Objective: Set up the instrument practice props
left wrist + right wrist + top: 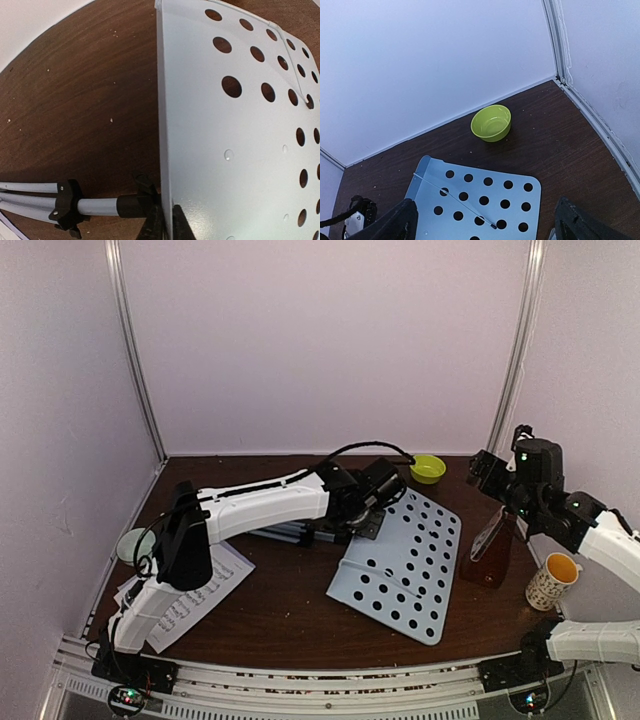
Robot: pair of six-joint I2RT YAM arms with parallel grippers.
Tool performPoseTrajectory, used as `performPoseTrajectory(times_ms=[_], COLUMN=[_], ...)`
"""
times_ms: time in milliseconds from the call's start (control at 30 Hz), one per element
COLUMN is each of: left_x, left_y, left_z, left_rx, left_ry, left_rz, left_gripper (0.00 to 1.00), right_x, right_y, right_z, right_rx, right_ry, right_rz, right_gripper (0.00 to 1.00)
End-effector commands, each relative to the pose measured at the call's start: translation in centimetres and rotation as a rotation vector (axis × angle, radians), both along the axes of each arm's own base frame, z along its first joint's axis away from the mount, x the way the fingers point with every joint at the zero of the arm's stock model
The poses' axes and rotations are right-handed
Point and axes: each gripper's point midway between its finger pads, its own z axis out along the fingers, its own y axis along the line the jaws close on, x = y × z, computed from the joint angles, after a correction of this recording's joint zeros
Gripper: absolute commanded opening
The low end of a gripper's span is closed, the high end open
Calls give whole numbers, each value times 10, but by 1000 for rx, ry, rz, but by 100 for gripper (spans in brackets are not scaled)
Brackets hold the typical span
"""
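Two arms were over the worktop (290,625), but only one had hold of anything. The left gripper (162,226) was pinched onto the edge of the white perforated music-stand desk (400,560), close to where the tripod tube meets it. Its dark fingers (152,227) sat either side of the thin sheet (the wrist view cut them off at the bottom, so the grip looked closed rather than plainly showed it). The desk lay nearly flat on the worktop, its silver tripod (97,205) folded and lying alongside under the left arm.

The right gripper (487,472) hung spread wide and empty above the red-brown metronome (490,552), which stood just beside the desk's right edge. The sheet-music pages (190,595) lay at the near left, by the left arm's base. A yellow-green bowl (491,122) and a patterned mug (552,582) sat apart, no part of the job.

The step in hand appeared to be raising the stand. The next move would call for tipping the desk upright without the thin edge slipping, and the tripod's legs would need spreading before it could stand.
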Motion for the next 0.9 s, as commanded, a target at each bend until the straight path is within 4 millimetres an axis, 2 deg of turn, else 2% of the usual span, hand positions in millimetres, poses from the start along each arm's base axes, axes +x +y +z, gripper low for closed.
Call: performPoseTrajectory(times_ms=[0,267,400,533,700,867], left_x=[14,13,12,11,11,0], left_y=[2,0,12,30,52,70], left_z=[62,143,187,229,284,340], left_rx=[-134,-349,-451,-549,-694,-835], left_ry=[-59,-119,-141,-182,-230,-286], left_rz=[33,0,-22,-49,-98,-186], left_gripper=[0,0,0,0,0,0], right_x=[-8,-36,-51,-60,-66,-66], right_y=[-11,-26,-30,-38,-41,-41], right_z=[17,61,87,104,112,112], right_rx=[0,-12,-103,-158,-182,-172], right_ry=[-64,-272,-320,-323,-337,-343], right_rz=[-26,-11,24,12,13,17], right_gripper=[96,100,100,100,100,100])
